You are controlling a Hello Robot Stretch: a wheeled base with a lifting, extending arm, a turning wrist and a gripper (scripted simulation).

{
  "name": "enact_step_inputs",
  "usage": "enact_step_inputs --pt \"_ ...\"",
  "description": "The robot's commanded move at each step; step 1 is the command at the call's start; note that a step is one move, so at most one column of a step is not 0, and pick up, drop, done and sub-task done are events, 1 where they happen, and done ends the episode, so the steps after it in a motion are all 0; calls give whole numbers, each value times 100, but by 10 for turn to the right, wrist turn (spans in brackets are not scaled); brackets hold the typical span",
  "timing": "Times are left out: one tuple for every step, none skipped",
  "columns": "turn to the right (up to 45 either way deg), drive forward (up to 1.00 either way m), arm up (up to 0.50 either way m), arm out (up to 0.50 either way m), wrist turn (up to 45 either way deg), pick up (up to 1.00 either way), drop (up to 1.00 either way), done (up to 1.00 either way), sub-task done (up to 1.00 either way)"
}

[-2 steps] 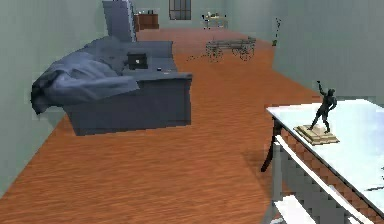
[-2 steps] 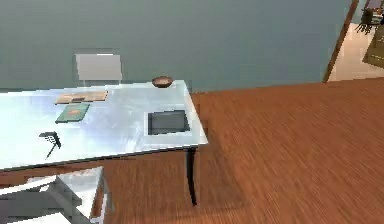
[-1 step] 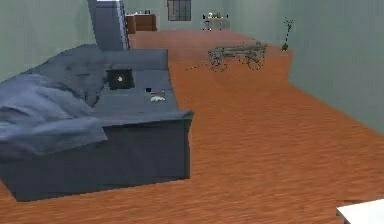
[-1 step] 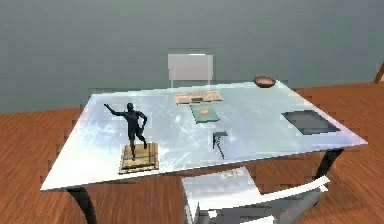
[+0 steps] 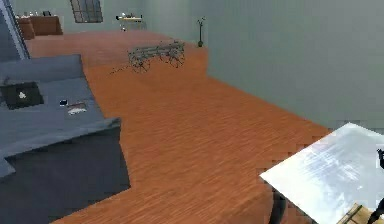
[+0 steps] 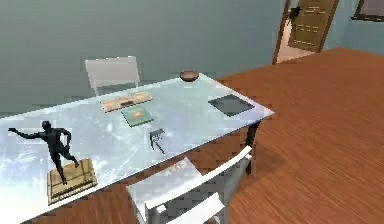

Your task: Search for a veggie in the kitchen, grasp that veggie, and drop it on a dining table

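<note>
A glass-topped dining table stretches across the arm side view, and its corner shows again at the forward view's bottom right. On it stand a dark statue of a running figure on a wooden base, a brown bowl, a dark flat slab, a wooden board, a greenish square and a small grey object.
White chairs stand at the table's far side and near side. A wooden door is at the upper right. In the forward view a grey sofa with a dark laptop lies left, with wire-frame furniture far ahead across bare wood floor.
</note>
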Motion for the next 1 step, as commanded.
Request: enact_step_inputs --pt "0 100 0 0 0 0 0 0 0"
